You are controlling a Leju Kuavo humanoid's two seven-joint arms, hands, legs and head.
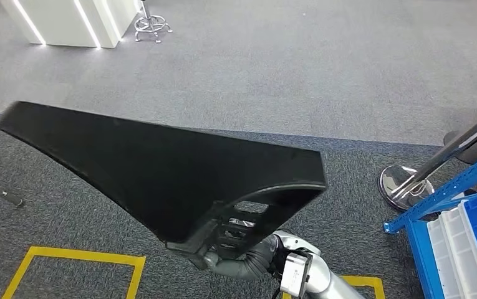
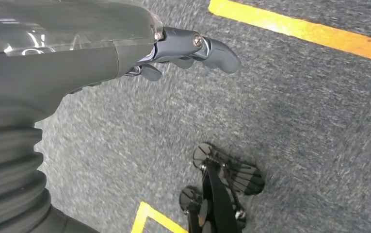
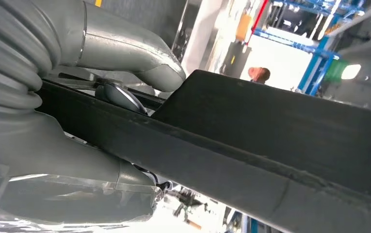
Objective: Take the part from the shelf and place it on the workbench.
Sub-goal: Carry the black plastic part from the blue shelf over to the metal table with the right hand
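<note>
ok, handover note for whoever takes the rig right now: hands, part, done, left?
Right hand: grips the black part at its slotted end, carried over the carpet.
Left hand: holds nothing, fingers apart, hanging over the carpet near a yellow floor line.
Done: part is in hand; blue shelf is at the right.
Left: find the workbench and set the part down on it.

You've got grey carpet (image 1: 298, 68) everywhere, darker nearer the hand, with yellow floor tape (image 1: 73, 255) just left of it. Blue rack (image 1: 454, 187) and a chrome stanchion (image 1: 410, 180) sit off to its right; white lit counter (image 1: 67, 22) and stool base (image 1: 153, 26) far beyond.
</note>
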